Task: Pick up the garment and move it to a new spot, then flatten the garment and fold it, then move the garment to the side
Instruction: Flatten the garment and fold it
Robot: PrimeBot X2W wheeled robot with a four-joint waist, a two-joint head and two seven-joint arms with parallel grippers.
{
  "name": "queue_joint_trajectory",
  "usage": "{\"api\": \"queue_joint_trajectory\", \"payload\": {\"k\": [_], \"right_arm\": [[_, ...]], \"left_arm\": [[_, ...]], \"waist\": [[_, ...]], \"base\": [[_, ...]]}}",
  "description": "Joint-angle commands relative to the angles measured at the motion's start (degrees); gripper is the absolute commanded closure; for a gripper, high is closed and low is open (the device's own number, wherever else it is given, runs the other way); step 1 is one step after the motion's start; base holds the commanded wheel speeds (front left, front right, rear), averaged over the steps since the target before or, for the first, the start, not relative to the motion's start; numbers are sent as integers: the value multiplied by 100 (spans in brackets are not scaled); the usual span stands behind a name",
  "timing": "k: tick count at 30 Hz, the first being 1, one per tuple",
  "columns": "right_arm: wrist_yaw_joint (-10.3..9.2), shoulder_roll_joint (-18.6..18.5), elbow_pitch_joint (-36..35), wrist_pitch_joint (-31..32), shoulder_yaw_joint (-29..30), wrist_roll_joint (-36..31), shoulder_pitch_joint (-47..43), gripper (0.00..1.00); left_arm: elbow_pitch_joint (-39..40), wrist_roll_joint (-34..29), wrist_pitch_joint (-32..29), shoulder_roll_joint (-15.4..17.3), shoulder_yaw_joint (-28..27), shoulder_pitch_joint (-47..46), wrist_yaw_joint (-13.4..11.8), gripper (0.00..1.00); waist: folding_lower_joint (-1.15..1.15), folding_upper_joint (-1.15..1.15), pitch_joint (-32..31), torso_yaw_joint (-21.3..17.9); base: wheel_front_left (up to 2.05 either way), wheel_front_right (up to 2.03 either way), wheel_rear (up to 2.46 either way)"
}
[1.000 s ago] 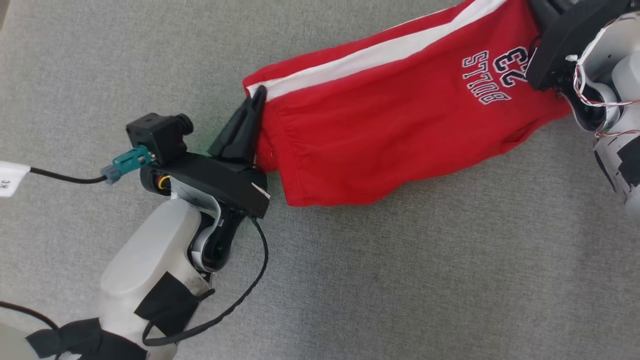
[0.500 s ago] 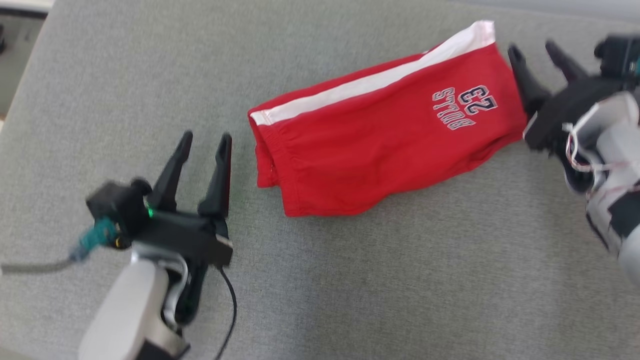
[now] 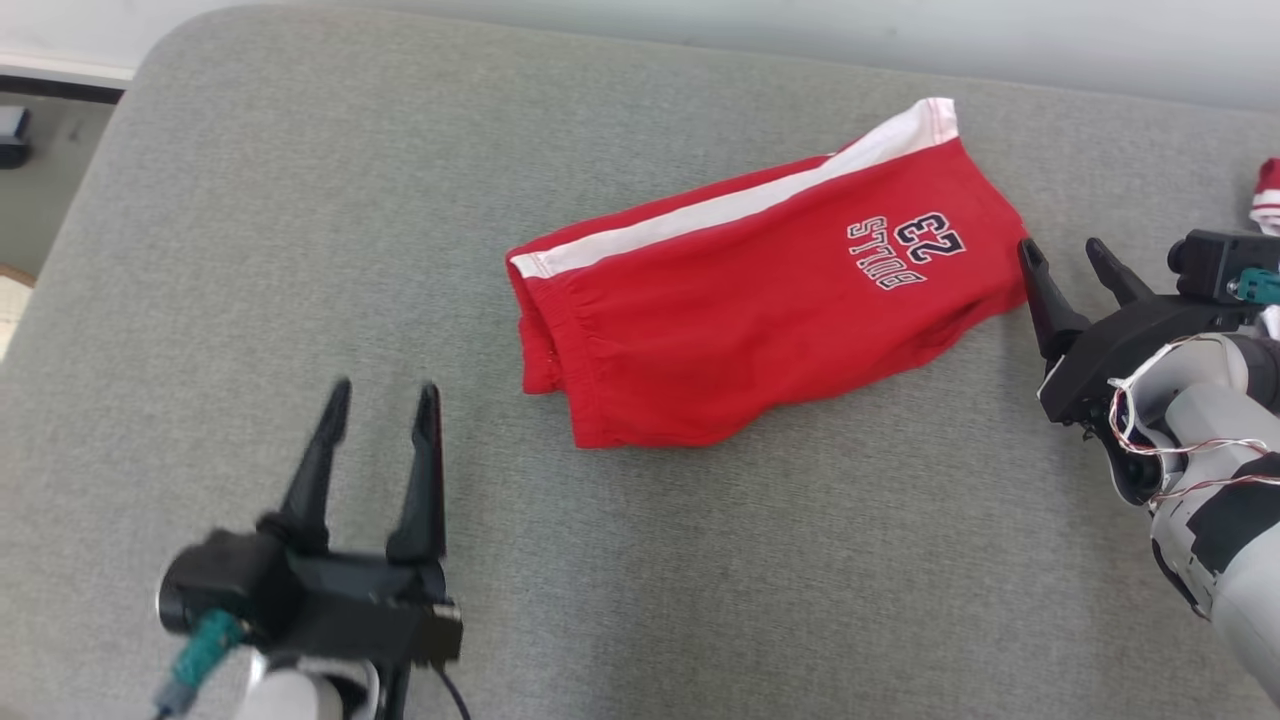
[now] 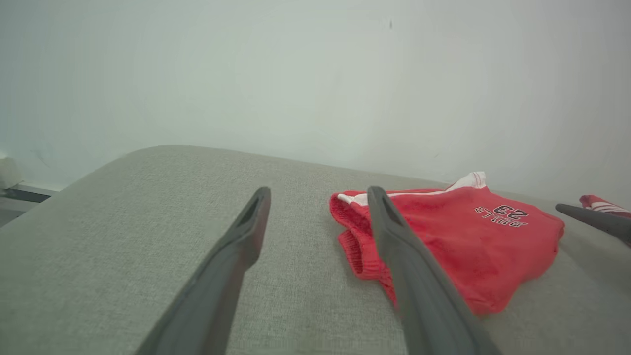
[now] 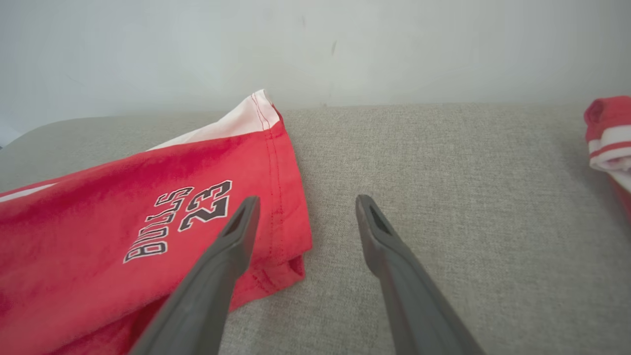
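So the left claw (image 3: 386,388), lower left, and right claw (image 3: 1060,246), far right, both gape wide, holding nothing. The red shorts (image 3: 760,300) lie folded mid-frame on the cushion (image 3: 300,250) (right tips just beside the hem). Grabbing one layer could undo that fold.

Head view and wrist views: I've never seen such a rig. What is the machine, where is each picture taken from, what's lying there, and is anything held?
This is a two-armed robot. The wide picture comes from a camera on its head: its left gripper is at the lower left, its right gripper at the right. The other two come from a camera on each wrist, looking along that gripper's two dark fingers. On the grey padded surface lie folded red shorts with a white stripe and a "BULLS 23" print. Another red-and-white garment peeks in at the far right. Both grippers are open and hold nothing.
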State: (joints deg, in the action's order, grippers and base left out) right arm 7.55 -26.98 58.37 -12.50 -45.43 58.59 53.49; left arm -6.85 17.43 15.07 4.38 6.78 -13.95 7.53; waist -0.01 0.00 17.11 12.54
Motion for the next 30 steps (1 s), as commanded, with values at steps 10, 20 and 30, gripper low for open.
{"api": "queue_joint_trajectory", "payload": {"k": [10,20,30], "right_arm": [[-11,296,893,14,-34,36,121,0],[-11,559,1241,326,-116,112,69,100],[-11,568,901,-37,-84,310,-393,100]], "left_arm": [[-19,-207,18,-151,-119,459,-10,0],[-119,25,18,-151,-33,389,-10,0],[-347,-142,18,-151,-153,694,-10,0]], "waist": [[1,0,-3,369],[1,0,-31,511],[1,0,-578,244]], "base": [[0,0,0],[0,0,0],[0,0,0]]}}
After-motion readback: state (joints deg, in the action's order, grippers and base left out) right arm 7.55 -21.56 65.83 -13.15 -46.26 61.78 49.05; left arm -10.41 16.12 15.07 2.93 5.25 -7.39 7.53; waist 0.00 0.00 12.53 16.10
